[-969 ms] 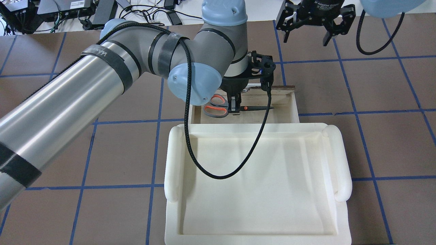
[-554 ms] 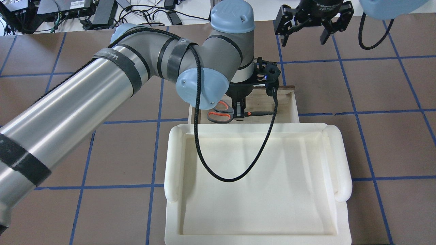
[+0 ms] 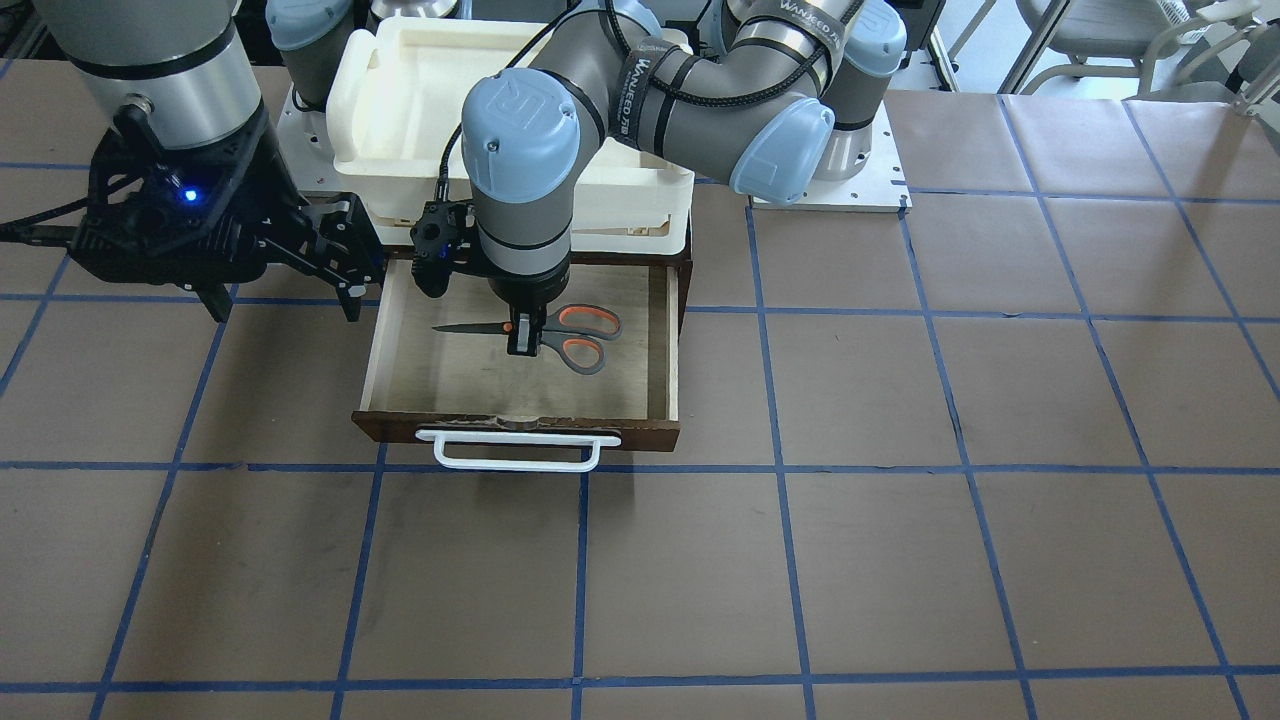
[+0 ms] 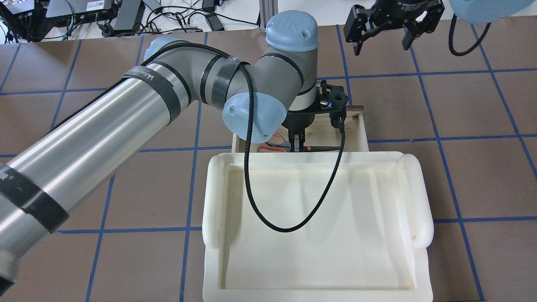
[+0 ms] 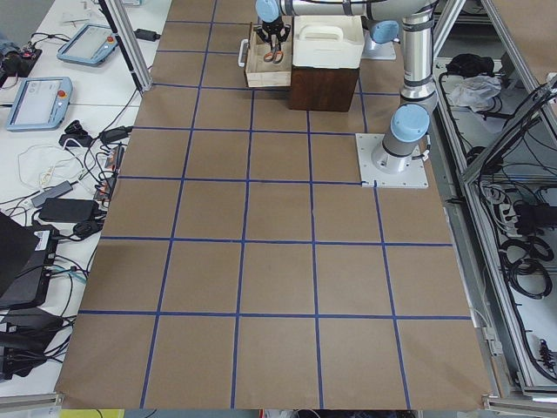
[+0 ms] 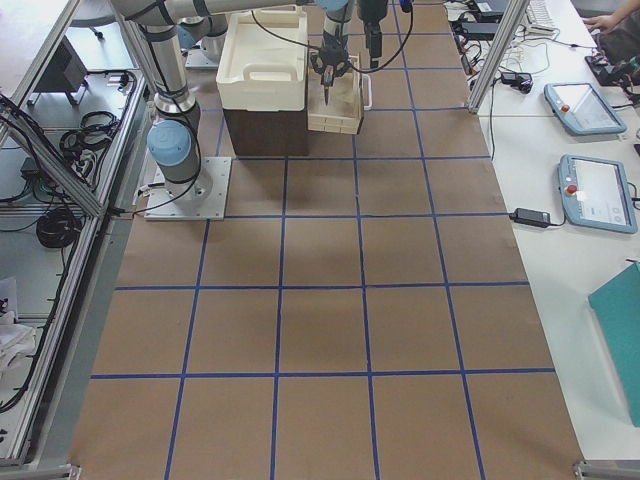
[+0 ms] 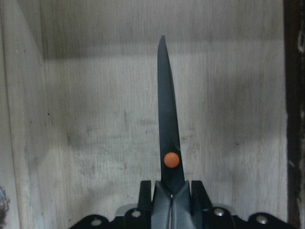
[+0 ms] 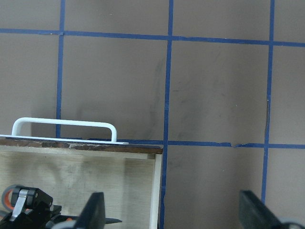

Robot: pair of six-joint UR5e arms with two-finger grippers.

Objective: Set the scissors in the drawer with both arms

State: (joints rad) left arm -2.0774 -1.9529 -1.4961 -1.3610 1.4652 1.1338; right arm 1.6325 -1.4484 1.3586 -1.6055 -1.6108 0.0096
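Two-arm job: left end effector (image 3: 522, 342) pinches scissors (image 7: 167, 138) beside pivot within drawer (image 3: 450, 375); right end effector (image 4: 382, 42) spread alongside. Scissors likely light, rigid, slick; pivot hold balances.

I've got the scissors (image 7: 167, 119) dead centre, blades closed, tip twd top of frame. Orange pivot dot (image 7: 171, 160) sits just above the left gripper (image 7: 171, 191), bottom centre, fingers (image 7: 196, 191) pinching the grey neck. Drawer (image 7: 95, 119) ply floor behind, dark wall at right edge.

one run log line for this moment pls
left gripper: shut on scissors | scissors: inside open drawer | right gripper: open, outside drawer | stage: not yet released
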